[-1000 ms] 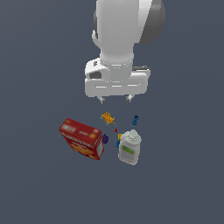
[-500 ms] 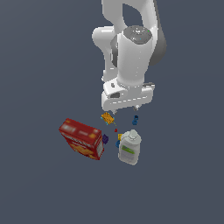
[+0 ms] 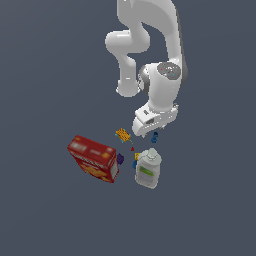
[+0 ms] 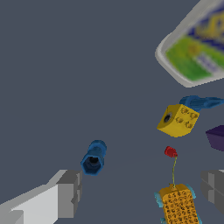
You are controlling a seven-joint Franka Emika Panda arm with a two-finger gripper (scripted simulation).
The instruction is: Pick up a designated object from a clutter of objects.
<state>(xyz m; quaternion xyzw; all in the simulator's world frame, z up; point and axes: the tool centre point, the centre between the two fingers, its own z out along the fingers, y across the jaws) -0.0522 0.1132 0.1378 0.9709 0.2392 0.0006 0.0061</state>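
The designated dark blue bolt-like piece (image 3: pixel 154 137) lies on the floor just behind the white bottle (image 3: pixel 148 169). In the wrist view the bolt (image 4: pixel 93 158) sits just ahead of one grey fingertip (image 4: pixel 67 193). My gripper (image 3: pixel 148 132) hangs low over the small pieces, open and empty, and shows the same way in the wrist view (image 4: pixel 140 192). The orange-yellow checkered piece (image 3: pixel 122 134) lies between the fingers near the other fingertip (image 4: pixel 214 187), as the wrist view (image 4: pixel 178 204) shows. The red cracker box (image 3: pixel 93 158) lies at the exterior view's left.
A tiny red piece (image 4: pixel 170 152), a yellow brick (image 4: pixel 177 119), a blue piece (image 4: pixel 199 103) and a purple piece (image 4: pixel 216 136) lie between the checkered piece and the bottle (image 4: pixel 197 48). The purple piece (image 3: pixel 120 158) is beside the box.
The arm has swung down and back from high in front of the camera. The gripper now sits low over the small pieces near the blue bolt. The objects have not moved.
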